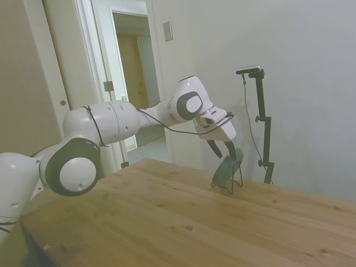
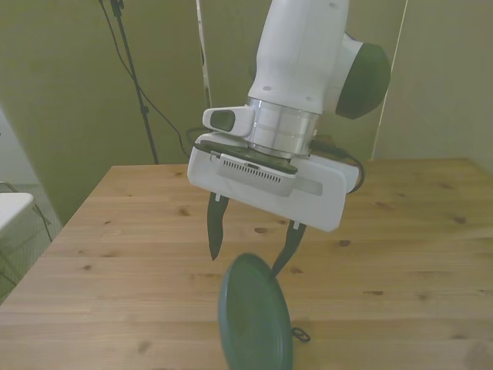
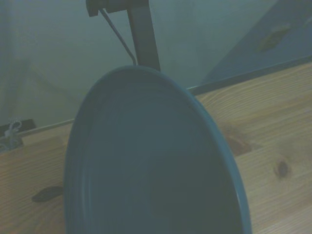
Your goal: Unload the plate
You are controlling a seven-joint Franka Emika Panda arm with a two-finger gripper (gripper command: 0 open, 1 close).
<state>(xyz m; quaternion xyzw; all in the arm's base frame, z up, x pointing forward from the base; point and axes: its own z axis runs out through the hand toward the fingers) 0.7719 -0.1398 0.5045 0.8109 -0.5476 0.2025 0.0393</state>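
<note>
The plate [image 1: 228, 167] is small, round and dark grey-green, and it stands on edge in a thin black wire stand [image 1: 229, 187] near the table's far side. My gripper [image 1: 223, 153] hangs just above the plate's top rim, open, with nothing held. In the front view the plate [image 2: 254, 316] leans at the bottom middle and the gripper [image 2: 245, 262] straddles its upper edge. One fingertip [image 2: 213, 253] is clear of it on the front view's left, and the other reaches the rim. The plate [image 3: 156, 161] fills the middle of the wrist view.
The wooden table [image 1: 167, 217] stretches wide around the stand. A foot of the wire stand [image 2: 300, 335] shows beside the plate. Beyond the table a doorway [image 1: 130, 83] stands open. A white object [image 2: 9, 210] sits off the table at the front view's left.
</note>
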